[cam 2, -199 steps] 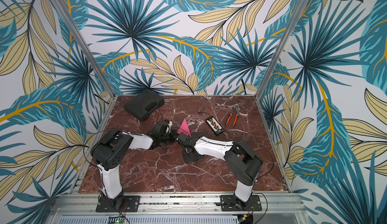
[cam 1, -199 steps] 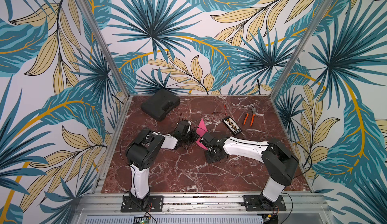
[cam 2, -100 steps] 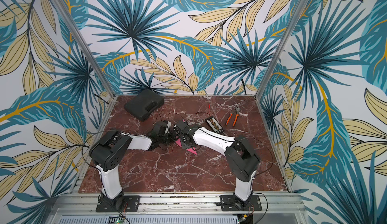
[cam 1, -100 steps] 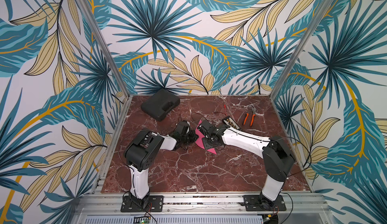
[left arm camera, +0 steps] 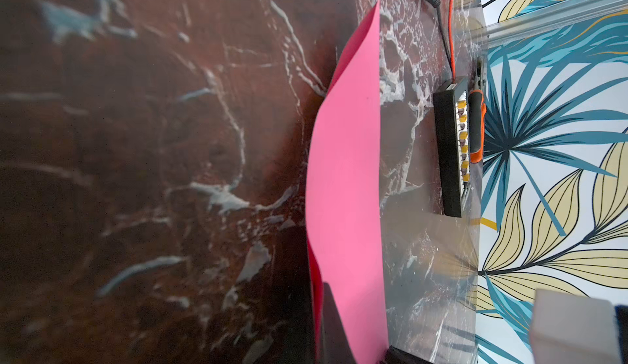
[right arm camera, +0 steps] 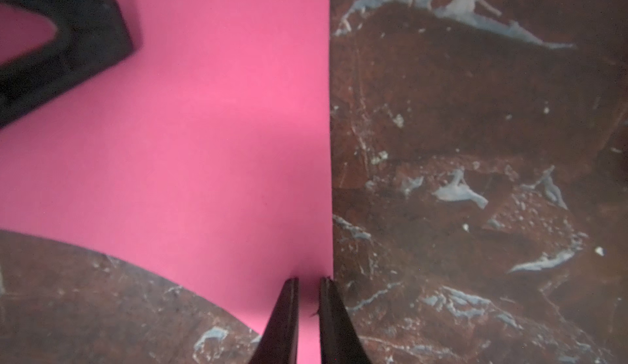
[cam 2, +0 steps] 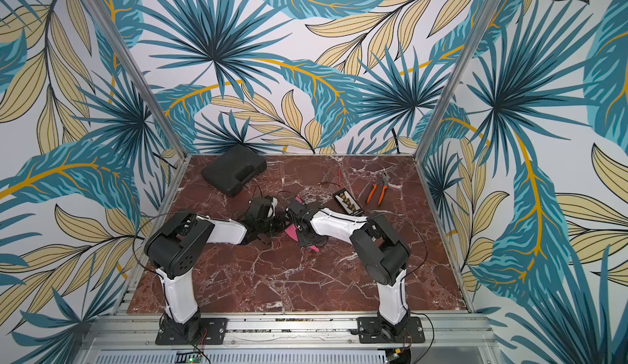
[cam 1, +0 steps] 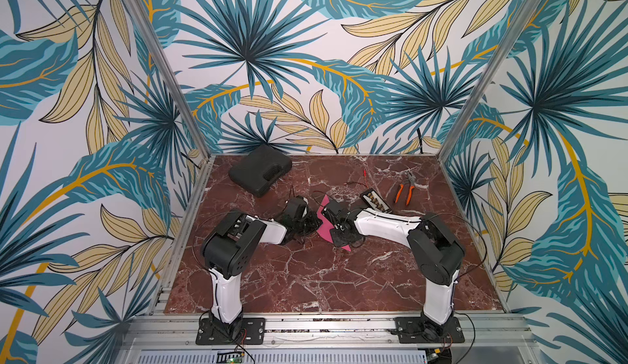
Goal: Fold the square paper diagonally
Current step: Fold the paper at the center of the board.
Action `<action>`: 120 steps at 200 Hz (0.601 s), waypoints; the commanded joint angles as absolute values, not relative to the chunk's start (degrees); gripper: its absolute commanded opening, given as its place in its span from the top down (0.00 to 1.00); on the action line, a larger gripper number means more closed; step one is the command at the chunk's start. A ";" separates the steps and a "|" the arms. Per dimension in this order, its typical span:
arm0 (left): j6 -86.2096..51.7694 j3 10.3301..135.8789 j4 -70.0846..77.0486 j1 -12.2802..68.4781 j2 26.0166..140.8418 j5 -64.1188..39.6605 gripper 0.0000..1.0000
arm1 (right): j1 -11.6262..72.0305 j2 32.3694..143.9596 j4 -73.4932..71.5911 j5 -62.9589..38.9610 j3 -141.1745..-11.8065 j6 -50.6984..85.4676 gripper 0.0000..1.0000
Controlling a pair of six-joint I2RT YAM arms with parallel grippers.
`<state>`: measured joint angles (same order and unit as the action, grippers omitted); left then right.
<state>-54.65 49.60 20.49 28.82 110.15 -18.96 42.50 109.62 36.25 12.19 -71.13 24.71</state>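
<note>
Right claw [right arm camera: 308, 280] has slid farther out from its base since a second ago, so the near tip of the paper [cam 1: 322, 224] shows now. Left claw [cam 1: 312, 222] is clamped shut, looks like on the paper's edge, which bows up just right of it. Right claw's tips sit a slit apart over a flat corner, gripping nothing I'd say. Thin, matte, floppy stuff on a slick marble-look table [cam 1: 306, 277]. I'd keep the left anchor and line up corners before creasing.
</note>
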 commanded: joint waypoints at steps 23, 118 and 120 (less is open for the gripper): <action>-54.48 47.72 15.12 28.40 111.36 -16.29 1.00 | 43.93 106.60 39.90 8.65 -62.26 28.09 0.86; -51.20 48.16 12.81 28.35 110.39 -16.51 1.00 | 43.95 101.60 37.76 9.16 -55.97 31.68 0.94; -51.14 48.16 12.78 28.31 110.39 -16.58 1.00 | 43.90 101.36 37.78 9.21 -55.87 31.67 0.93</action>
